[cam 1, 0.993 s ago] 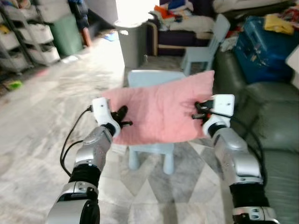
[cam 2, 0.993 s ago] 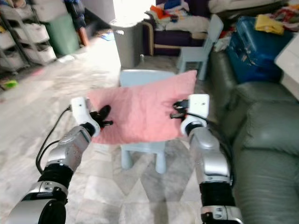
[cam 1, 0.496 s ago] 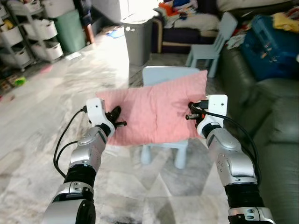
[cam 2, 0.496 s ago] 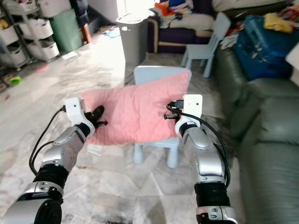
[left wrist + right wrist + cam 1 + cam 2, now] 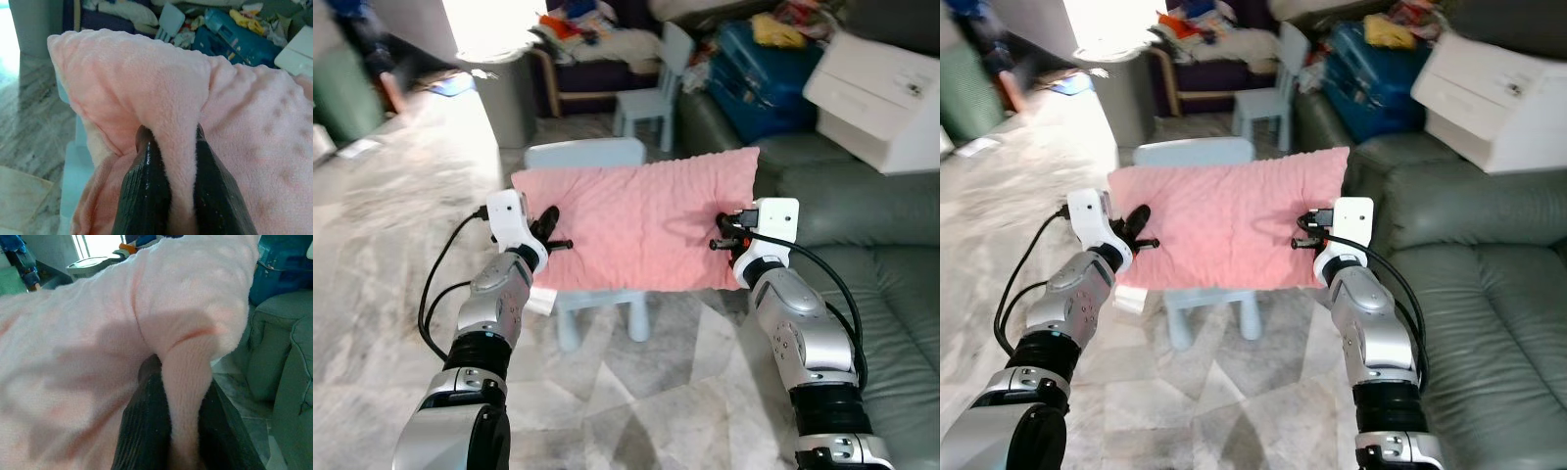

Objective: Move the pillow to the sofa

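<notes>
A pink dimpled pillow (image 5: 636, 230) hangs stretched between my two grippers, above a small light-blue chair (image 5: 597, 304). My left gripper (image 5: 551, 233) is shut on the pillow's left edge; in the left wrist view both black fingers (image 5: 146, 196) pinch a fold of pink fabric (image 5: 171, 122). My right gripper (image 5: 722, 233) is shut on the right edge, its fingers (image 5: 142, 431) squeezing a fold of the pillow (image 5: 186, 377). The dark green leather sofa (image 5: 891, 284) lies to the right, its arm just beyond the pillow's right corner.
A white box (image 5: 881, 73) and a blue suitcase (image 5: 773, 69) sit on the sofa's far end. A second light-blue chair (image 5: 651, 93), a grey bin (image 5: 504, 93) and a cluttered bench stand further back. Marble floor (image 5: 382, 255) spreads out to the left.
The whole view has swung right, so the sofa and white box now show more. Both grippers keep the same hold on the pillow, still over the small chair.
</notes>
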Robot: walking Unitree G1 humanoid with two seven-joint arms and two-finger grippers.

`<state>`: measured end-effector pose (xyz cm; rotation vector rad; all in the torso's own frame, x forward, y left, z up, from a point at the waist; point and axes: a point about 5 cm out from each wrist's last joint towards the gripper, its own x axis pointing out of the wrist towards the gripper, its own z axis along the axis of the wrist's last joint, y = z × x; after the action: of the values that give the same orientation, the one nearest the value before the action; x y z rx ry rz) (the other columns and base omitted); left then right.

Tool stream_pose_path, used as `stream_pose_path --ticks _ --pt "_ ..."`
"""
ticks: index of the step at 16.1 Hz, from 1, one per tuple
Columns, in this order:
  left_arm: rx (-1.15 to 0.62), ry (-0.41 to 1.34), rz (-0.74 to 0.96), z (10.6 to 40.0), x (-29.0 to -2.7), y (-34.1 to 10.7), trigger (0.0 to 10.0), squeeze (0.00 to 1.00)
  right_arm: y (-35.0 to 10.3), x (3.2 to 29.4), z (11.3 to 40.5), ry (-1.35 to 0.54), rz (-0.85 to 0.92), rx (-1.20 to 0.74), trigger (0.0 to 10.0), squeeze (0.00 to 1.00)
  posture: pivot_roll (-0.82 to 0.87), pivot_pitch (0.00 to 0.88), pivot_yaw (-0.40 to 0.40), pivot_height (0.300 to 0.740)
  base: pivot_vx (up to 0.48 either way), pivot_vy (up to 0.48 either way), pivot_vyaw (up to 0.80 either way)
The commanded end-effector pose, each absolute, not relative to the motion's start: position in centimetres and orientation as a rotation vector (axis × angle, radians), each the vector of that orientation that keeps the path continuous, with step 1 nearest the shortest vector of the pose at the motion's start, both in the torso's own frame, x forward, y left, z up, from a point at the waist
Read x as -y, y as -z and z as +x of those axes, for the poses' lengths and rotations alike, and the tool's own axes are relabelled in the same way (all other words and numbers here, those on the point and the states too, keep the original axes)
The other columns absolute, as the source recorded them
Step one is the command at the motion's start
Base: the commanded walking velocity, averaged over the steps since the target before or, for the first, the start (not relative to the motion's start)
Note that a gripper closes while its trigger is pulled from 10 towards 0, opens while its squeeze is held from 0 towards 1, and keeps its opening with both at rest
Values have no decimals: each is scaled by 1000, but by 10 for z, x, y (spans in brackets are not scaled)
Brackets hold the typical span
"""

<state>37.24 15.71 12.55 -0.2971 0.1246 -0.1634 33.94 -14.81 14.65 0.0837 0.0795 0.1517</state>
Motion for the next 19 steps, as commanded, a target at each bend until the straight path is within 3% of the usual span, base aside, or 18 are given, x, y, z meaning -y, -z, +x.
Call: stream_pose_path --ticks 1,11,15,19 --pt "-103 147 -311 375 -164 -132 10000 0 -155 144 341 -161 84 -50 10000 0 -108 0 43 740 0 0 -756" --pt "-114 148 -345 376 -171 -131 10000 0 -155 144 341 -159 86 -53 10000 0 -110 0 45 740 0 25 -756" --pt "-117 162 -342 375 -171 -130 10000 0 -155 144 340 -159 86 -50 10000 0 -112 0 46 740 336 343 -755" --pt "-131 178 -343 373 -169 -127 10000 0 -155 143 340 -160 88 -46 10000 0 -111 0 48 740 349 329 -219"
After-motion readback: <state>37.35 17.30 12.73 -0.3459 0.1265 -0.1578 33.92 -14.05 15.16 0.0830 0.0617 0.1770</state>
